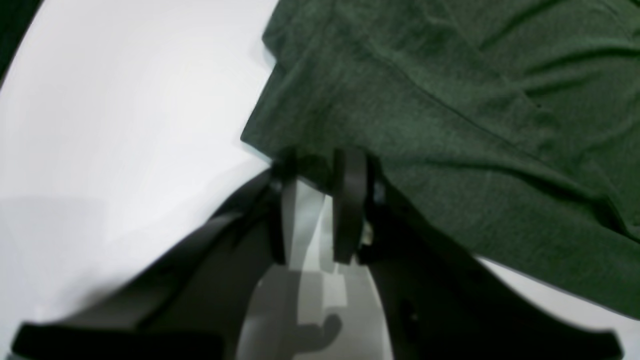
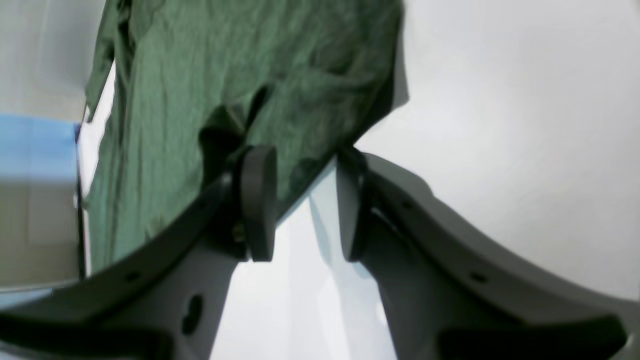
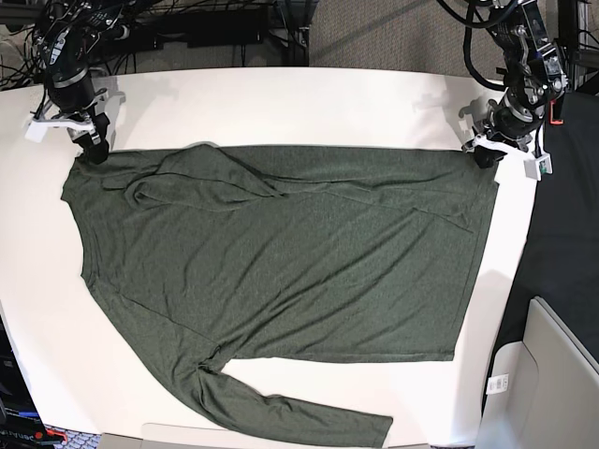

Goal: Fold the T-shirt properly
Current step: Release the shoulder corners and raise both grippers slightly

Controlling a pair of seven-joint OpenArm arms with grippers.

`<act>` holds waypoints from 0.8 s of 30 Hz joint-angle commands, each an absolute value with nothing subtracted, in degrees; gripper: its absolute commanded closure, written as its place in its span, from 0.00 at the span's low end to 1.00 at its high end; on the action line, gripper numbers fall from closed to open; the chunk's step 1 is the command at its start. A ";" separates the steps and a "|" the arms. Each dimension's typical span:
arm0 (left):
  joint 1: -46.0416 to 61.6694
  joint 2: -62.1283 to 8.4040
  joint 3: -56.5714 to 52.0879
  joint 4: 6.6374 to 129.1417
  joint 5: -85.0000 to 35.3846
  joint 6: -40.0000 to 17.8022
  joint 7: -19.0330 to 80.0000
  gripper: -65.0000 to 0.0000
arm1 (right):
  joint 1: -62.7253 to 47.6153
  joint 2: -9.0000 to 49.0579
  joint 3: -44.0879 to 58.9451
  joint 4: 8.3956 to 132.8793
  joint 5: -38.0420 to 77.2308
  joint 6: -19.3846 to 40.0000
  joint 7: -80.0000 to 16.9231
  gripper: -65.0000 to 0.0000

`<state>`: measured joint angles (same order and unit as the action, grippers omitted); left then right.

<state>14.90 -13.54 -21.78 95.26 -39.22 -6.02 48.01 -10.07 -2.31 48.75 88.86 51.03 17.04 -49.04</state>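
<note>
The dark olive-green T-shirt (image 3: 281, 253) lies spread flat on the white table (image 3: 281, 103), one long sleeve folded across its top left and the other trailing to the front edge. My left gripper (image 3: 485, 156) is at the shirt's far right corner. In the left wrist view the gripper (image 1: 316, 165) has its jaws a little apart, table showing between them, with the shirt (image 1: 450, 125) edge at the tips. My right gripper (image 3: 92, 150) is at the far left corner. In the right wrist view the gripper (image 2: 305, 155) is open around the shirt (image 2: 225, 75) edge.
Cables and dark gear (image 3: 187, 23) run along the table's back edge. A grey bin (image 3: 552, 374) stands off the table at the front right, beside dark floor. A blue and beige object (image 2: 35, 150) shows beyond the table edge in the right wrist view.
</note>
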 commanded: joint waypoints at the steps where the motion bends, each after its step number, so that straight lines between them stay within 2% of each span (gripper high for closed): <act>1: 14.55 -14.29 -21.93 96.13 -39.52 -6.29 47.16 0.80 | -9.98 -2.68 49.98 87.78 48.75 14.29 -49.71 0.68; 15: 14.73 -14.29 -22.02 96.22 -39.52 -6.29 47.16 0.80 | -0.57 -2.95 50.95 77.14 48.22 14.29 -49.63 0.68; 24: 14.73 -14.29 -22.20 96.22 -39.52 -6.29 47.16 0.80 | -1.10 -2.59 50.86 79.96 48.40 14.37 -49.98 0.68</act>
